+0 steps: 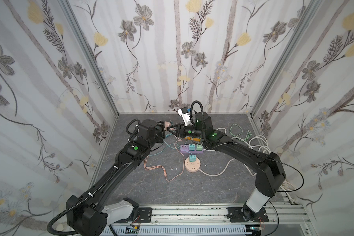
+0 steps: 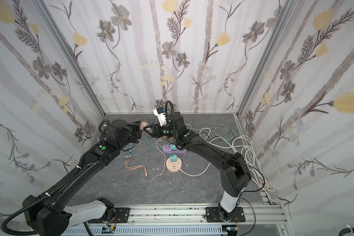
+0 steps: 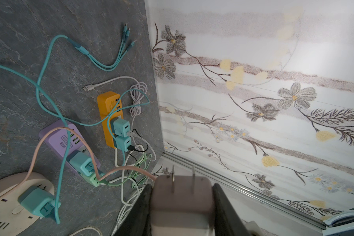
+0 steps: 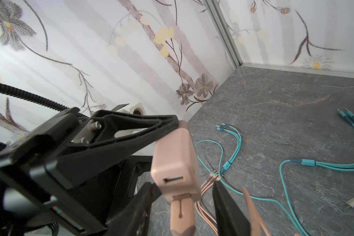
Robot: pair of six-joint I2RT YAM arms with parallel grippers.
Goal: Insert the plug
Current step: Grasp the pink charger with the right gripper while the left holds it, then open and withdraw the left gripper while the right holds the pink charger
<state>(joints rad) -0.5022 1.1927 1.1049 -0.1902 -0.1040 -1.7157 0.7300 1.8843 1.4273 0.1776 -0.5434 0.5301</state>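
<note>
My left gripper [image 3: 182, 185] is shut on a pale pink charger plug [image 3: 182, 196], whose two metal prongs [image 3: 193, 177] point away from the wrist. In both top views the plug [image 1: 167, 123] [image 2: 144, 123] hangs above the rear middle of the table between the two grippers. A pink USB connector [image 4: 181, 212] sits in the plug's [image 4: 172, 155] lower port. My right gripper [image 4: 182, 183] is open, with its jaws on either side of that connector and a gap on both sides. In a top view the right gripper [image 1: 168, 128] meets the left gripper [image 1: 165, 125] tip to tip.
Below the grippers lie a purple power strip [image 1: 184, 147], an orange one [image 3: 107, 106] and a round pink socket [image 1: 193, 164], each with teal adapters plugged in. Teal, pink, green and white cables [image 1: 258, 143] sprawl across the grey table. The back wall is close behind.
</note>
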